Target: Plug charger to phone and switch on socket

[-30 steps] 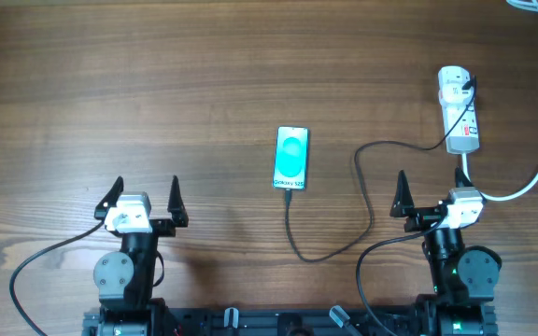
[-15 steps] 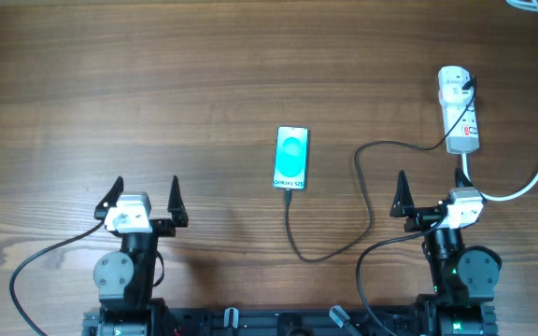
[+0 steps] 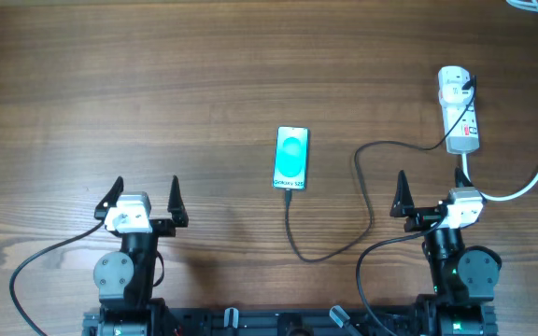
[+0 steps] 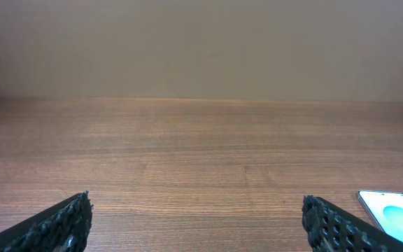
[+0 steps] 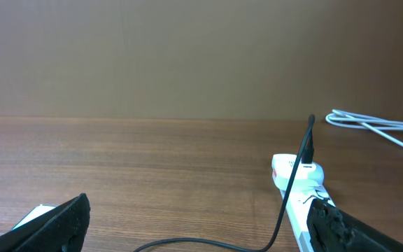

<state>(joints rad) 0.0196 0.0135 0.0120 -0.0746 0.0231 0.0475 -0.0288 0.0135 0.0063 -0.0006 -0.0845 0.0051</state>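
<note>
Your left gripper (image 3: 145, 189) and right gripper (image 3: 431, 191) sit spread and empty, lower frame. Charger (image 3: 404, 145) meets phone (image 3: 291, 158); socket (image 3: 458, 119) upper right.

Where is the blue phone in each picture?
Overhead: the phone lies screen up near the middle of the picture.
Left wrist: only part of it shows, at the bottom right edge.
Right wrist: a pale sliver at the bottom left, probably its edge.
Shared landmark: the wooden table is in all three; the socket is in overhead and right wrist.
</note>
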